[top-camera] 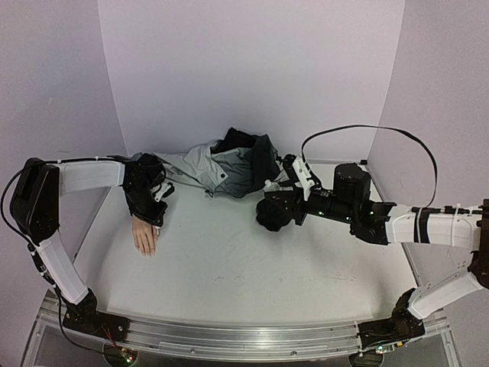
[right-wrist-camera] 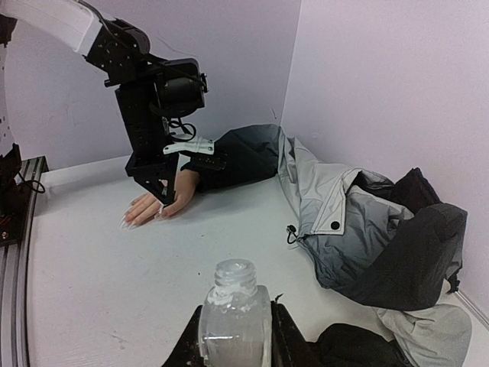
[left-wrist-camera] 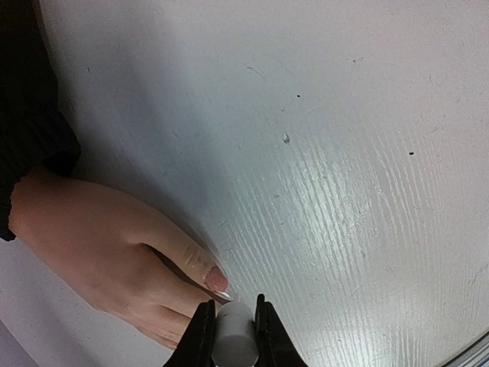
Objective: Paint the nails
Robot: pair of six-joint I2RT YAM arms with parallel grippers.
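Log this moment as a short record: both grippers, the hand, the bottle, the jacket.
left gripper: shut on a small white cylinder, close beside a fingertip of the mannequin hand
nail: pinkish, pale tip
right gripper: shut on a clear glass bottle, upright, neck uncapped
hand: palm down on the table, wrist in the sleeve of the jacket
jacket: grey and black, crumpled at the far side

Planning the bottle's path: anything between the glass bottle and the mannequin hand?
Nothing: bare table between bottle and mannequin hand, seen in the right wrist view. The jacket lies off to one side.
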